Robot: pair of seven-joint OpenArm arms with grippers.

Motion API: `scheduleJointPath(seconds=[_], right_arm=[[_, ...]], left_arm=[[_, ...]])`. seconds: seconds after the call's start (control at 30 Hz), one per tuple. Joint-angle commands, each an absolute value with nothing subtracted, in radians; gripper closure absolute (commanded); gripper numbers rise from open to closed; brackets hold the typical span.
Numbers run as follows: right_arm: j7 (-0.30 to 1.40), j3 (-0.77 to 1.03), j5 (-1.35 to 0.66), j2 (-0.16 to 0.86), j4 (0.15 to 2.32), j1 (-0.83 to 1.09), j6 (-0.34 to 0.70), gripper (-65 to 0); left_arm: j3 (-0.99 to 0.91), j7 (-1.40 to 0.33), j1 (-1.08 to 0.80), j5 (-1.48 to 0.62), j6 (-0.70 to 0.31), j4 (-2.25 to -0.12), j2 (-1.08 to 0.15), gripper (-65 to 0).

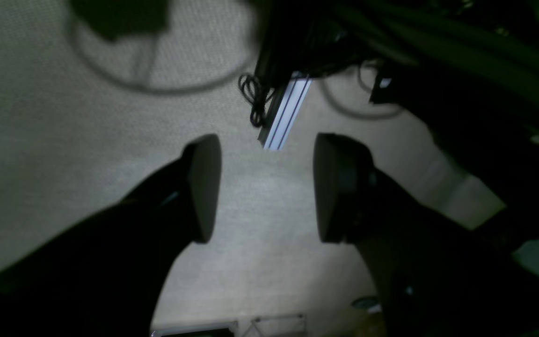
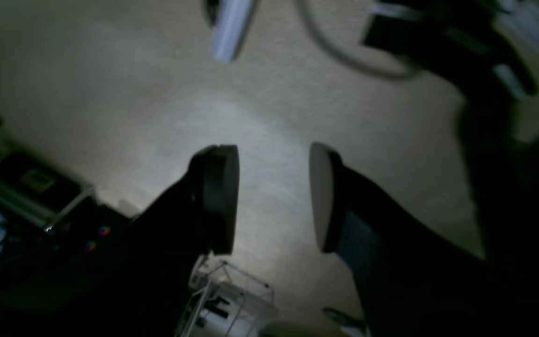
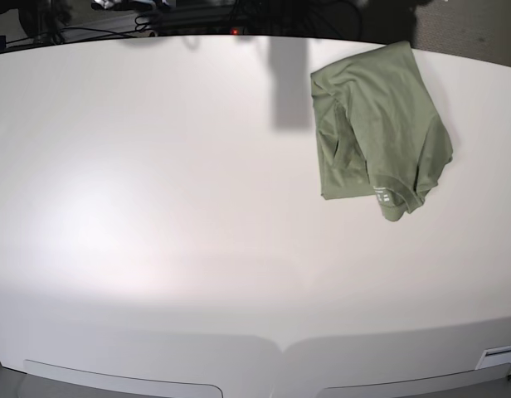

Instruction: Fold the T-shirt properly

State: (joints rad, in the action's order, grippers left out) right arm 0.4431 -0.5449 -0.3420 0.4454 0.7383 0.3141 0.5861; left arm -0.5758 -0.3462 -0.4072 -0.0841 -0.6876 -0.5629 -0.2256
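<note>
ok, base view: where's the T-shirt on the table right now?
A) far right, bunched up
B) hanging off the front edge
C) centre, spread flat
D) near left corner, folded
A: the T-shirt lies crumpled in a heap on the far right part of the white table, its small white print at the near edge of the heap; no gripper shows in that view.
</note>
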Motion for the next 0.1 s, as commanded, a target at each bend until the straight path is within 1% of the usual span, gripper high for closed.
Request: scheduleJointPath(seconds=[0.0,0.07], right_arm=[[0.442,-0.545,-0.354,0.448,0.730,0.307,0.598,-25.3],[0.447,-0.545,-0.402,0.440,0.723,0.287,0.598,-25.3]], left_arm=[[-0.579,-0.345,-0.412,-0.085,-0.698,-0.562,-0.233,-31.3],[-0.579,-0.341,-0.400,-0.086,-0.698,-0.562,-0.229,-31.3]])
